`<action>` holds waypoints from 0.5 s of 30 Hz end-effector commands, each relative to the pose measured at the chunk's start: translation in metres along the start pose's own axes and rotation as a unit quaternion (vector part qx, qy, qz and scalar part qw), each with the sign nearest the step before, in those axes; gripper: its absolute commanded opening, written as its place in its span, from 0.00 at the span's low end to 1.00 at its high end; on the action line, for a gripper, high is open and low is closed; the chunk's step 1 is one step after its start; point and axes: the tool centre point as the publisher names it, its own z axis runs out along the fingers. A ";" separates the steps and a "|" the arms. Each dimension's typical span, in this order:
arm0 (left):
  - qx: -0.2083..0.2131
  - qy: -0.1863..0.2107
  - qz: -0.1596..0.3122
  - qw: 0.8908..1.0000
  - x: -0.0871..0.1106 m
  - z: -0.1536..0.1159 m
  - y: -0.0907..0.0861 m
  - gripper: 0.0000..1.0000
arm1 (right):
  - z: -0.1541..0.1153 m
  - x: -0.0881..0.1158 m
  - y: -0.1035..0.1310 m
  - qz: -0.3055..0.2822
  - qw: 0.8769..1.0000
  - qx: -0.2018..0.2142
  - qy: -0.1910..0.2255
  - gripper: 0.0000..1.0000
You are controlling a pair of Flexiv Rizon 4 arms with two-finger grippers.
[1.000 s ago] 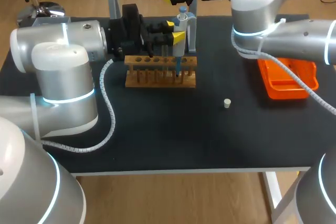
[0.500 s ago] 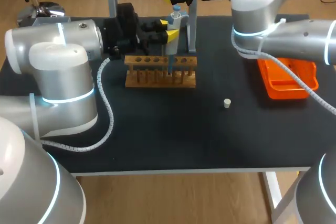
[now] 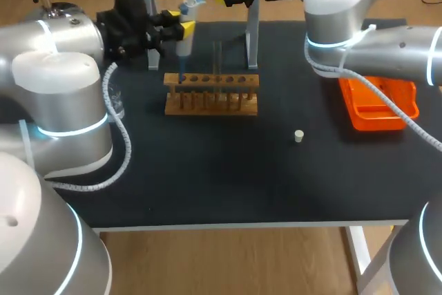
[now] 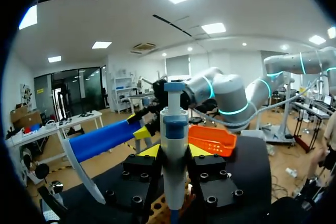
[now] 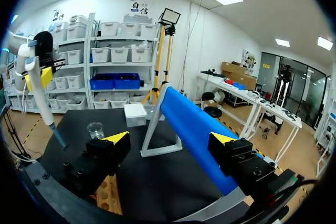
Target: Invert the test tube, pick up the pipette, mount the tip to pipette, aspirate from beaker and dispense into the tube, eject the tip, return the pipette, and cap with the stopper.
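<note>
- The left hand (image 4: 173, 151), its yellow-tipped fingers closed from both sides on the grey-and-white pipette with a blue plunger cap (image 4: 174, 129), holds the tool upright above the black worktop (image 3: 228, 170).
- In the head view, the pipette's blue tip points down at the left end of the wooden test tube rack (image 3: 210, 94), which stands towards the middle of the worktop's far edge. Whether the tip touches the rack cannot be told.
- A clear glass test tube (image 3: 217, 60) stands upright in the rack, right of the pipette.
- The right hand (image 5: 170, 140) is at the far edge with its fingers spread wide. The long blue cylinder (image 5: 194, 135) runs between them on its grey frame (image 5: 157, 140), close to one finger and well apart from the other, so nothing is gripped.
- A small clear glass beaker (image 5: 95, 128) sits near the worktop's left edge, beside the left arm.
- A small cream stopper (image 3: 298, 136) lies alone on the worktop, right of centre and nearer the front than the rack.
- A shallow orange plastic tray (image 3: 378, 105) rests by the right edge, partly under the right arm.
</note>
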 end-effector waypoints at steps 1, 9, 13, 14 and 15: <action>-0.015 -0.019 -0.005 1.000 -0.015 0.004 -0.003 0.00 | -0.001 -0.001 0.000 0.000 1.000 0.001 0.002 1.00; -0.027 -0.068 -0.017 0.997 -0.055 0.015 0.001 0.00 | -0.001 -0.001 0.000 0.000 1.000 0.001 0.002 1.00; -0.032 -0.103 -0.022 0.994 -0.070 0.024 0.000 0.00 | -0.001 -0.001 0.000 0.000 1.000 0.001 0.002 1.00; -0.031 -0.112 -0.026 0.993 -0.074 0.025 0.000 0.00 | -0.001 -0.001 0.000 0.000 1.000 0.001 0.002 1.00; -0.031 -0.121 -0.029 0.992 -0.078 0.027 -0.001 0.00 | -0.001 -0.001 0.000 0.000 1.000 0.001 0.002 1.00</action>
